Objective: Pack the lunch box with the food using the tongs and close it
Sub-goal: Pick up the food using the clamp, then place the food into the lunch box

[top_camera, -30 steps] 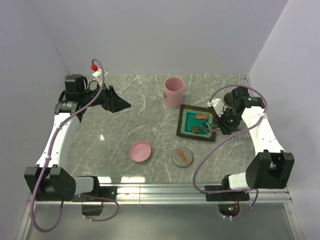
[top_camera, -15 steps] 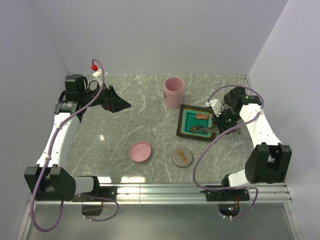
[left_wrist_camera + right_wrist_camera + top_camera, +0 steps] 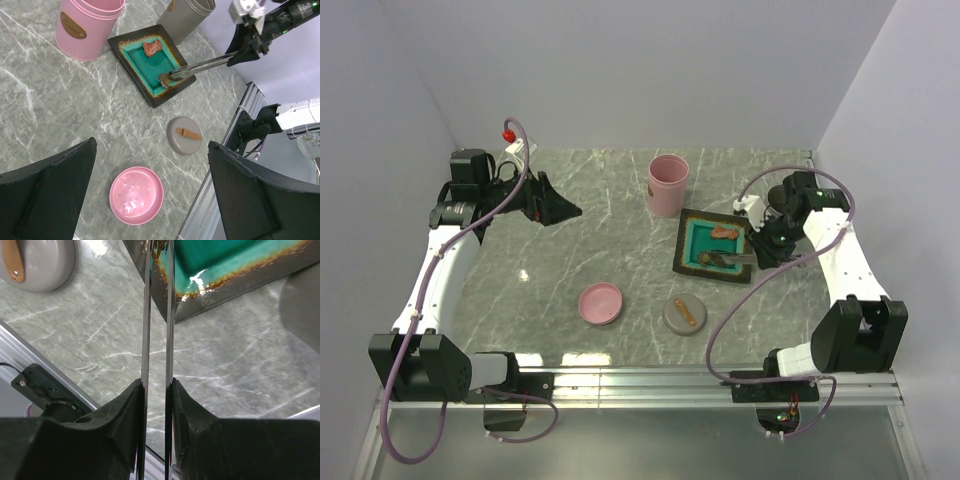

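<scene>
Silver tongs clamped in right tool, tips on brown food piece in teal tray; left tool wide open, empty. Pick step. Next: squeeze firmly, lift clear.

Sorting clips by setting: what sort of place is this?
Likely a robot lab cell: left arm and right arm bolted to a metal rail, bare white walls enclosing the table.
</scene>
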You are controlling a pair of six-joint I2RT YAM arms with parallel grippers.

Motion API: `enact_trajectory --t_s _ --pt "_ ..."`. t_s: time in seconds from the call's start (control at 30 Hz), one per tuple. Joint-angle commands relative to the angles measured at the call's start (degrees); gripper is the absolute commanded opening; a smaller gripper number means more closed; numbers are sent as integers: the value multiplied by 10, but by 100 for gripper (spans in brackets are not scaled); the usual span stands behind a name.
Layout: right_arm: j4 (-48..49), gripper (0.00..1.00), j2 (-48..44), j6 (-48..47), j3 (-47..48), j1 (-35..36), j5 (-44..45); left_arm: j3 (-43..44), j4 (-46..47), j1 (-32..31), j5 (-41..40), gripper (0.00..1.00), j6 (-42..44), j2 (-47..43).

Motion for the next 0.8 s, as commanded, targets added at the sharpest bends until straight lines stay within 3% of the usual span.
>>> enact_trajectory --t_s 0.0,0.4,0.6,0.77 --pt "-20 17 -34 6 42 -1 -21 18 5 2 8 99 12 -16" --pt "-78 15 -49 23 169 -59 -91 26 -2 2 7 99 19 -20" --pt "-131 15 -16 8 276 -169 -137 30 9 2 16 99 9 -14" --pt "-130 15 -7 -9 304 -230 -130 30 13 2 17 99 7 -11"
